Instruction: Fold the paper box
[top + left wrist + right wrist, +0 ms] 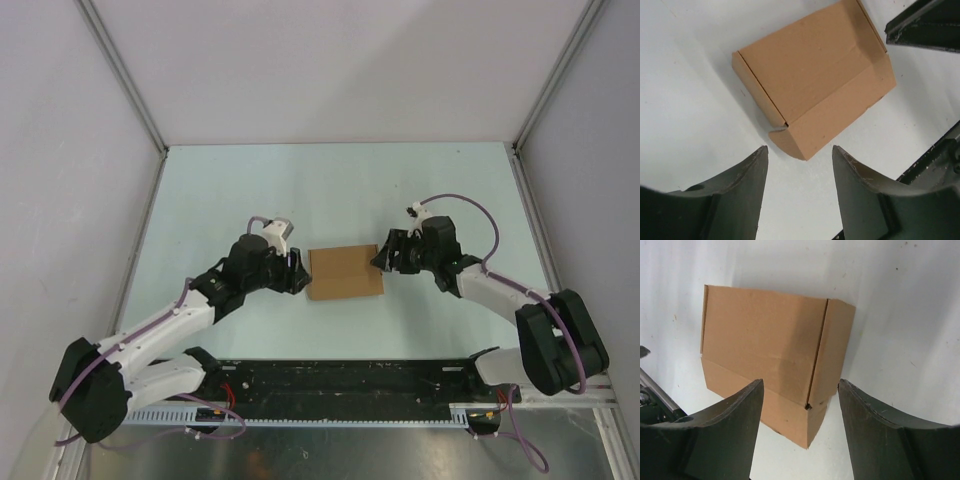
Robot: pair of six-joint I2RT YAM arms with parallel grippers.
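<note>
The paper box lies on the pale table, about in the middle between the two arms. It is plain brown cardboard. From above it looks like a rectangle with one crease line running across it.

The left wrist view shows the paper box with a wide flat face, a narrow panel folded at one short end and a long panel along the near side. The two panels meet at a corner with a small gap. From the right wrist view the paper box shows the same form from the other end: a wide face, a long side panel and a narrow end panel. I cannot tell if the box is fully closed.

The left pincer stands just beside the left edge of the box. Its jaws are apart and it grips nothing. In its own camera the left pincer has the near corner of the box just in front of the gap, and the fingers do not touch the cardboard.

The right pincer is just beside the right edge. The right pincer also has its jaws apart. A corner of the box appears between them, but the fingers do not clamp it.
</note>
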